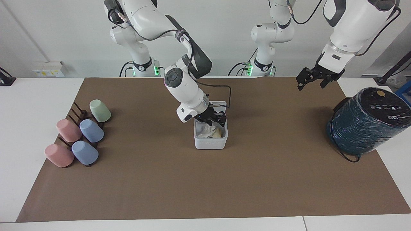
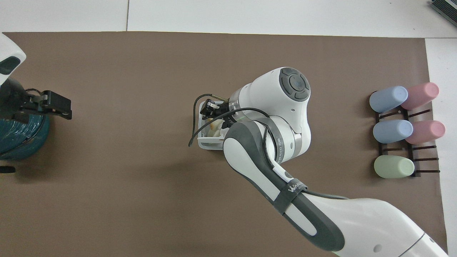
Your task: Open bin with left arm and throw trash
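Facing view first: the bin [image 1: 210,143] is seen in the middle of the brown mat [image 1: 257,186], with its lid [image 1: 222,106] stood up on the side nearer to the robots. The trash [image 1: 208,131] is already lying inside it, white and cream wads together. The right gripper [image 1: 214,120] is held low over the open top, and its fingers look to be apart, though this is hard to see. The left gripper [image 1: 310,81] waits high over the mat near the dark teal roll [image 1: 366,125], fingers spread and empty.

To do this step well, the right gripper should be lifted straight up. The lid and the bin's walls should not be bumped, and no wad should be pulled out.
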Robot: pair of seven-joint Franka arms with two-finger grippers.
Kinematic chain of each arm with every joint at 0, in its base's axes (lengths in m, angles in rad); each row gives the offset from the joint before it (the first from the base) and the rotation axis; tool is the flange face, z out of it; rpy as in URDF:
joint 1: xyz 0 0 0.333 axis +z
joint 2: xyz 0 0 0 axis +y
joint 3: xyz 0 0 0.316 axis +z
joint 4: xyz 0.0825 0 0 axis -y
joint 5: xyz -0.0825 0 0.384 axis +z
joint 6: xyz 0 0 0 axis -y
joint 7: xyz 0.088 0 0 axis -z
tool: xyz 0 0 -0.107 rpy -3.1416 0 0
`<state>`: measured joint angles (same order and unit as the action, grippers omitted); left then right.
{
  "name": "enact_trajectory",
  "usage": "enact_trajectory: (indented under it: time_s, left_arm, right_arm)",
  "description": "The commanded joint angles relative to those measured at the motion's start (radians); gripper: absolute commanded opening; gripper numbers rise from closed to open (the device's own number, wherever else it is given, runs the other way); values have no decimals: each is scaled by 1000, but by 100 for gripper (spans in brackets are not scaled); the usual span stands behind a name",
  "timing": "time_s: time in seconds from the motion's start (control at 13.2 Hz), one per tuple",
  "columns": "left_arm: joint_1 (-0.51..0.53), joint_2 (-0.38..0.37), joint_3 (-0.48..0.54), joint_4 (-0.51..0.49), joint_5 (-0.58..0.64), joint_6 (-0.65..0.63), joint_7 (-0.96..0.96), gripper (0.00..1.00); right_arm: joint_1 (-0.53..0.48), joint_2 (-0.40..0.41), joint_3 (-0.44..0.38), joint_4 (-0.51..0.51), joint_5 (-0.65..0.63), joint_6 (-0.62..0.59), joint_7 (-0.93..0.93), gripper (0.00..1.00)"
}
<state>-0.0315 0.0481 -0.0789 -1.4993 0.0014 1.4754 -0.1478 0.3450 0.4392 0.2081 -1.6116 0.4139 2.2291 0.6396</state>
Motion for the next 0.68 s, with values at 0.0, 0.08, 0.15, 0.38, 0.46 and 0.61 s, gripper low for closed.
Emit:
enact_trajectory:
  time_s: [0.0, 0.08, 0.15, 0.38, 0.46, 0.61]
  left_arm:
    - [-2, -34, 4, -45, 22, 31, 14, 100]
    - [-2, -34, 4, -48, 22, 64, 14, 100]
    - [-2, -33, 4, -48, 22, 104, 16, 100]
    - [-4, -36, 4, -65, 22, 141, 19, 100]
    - [-4, -36, 4, -65, 22, 143, 36, 100]
    - [-4, -36, 4, -65, 22, 145, 89, 100]
  right_arm:
    - [-14, -42, -4, -4, -39, -20, 18, 100]
    - [-14, -57, -12, -4, -102, -17, 29, 100]
    - [-20, -72, -28, -1, -210, -14, 46, 100]
    - [-101, -115, -35, 2, -461, -23, 34, 100]
    - [-130, -134, -35, 1, -513, -45, 28, 100]
    - [-196, -174, -35, 1, -552, -121, -68, 100]
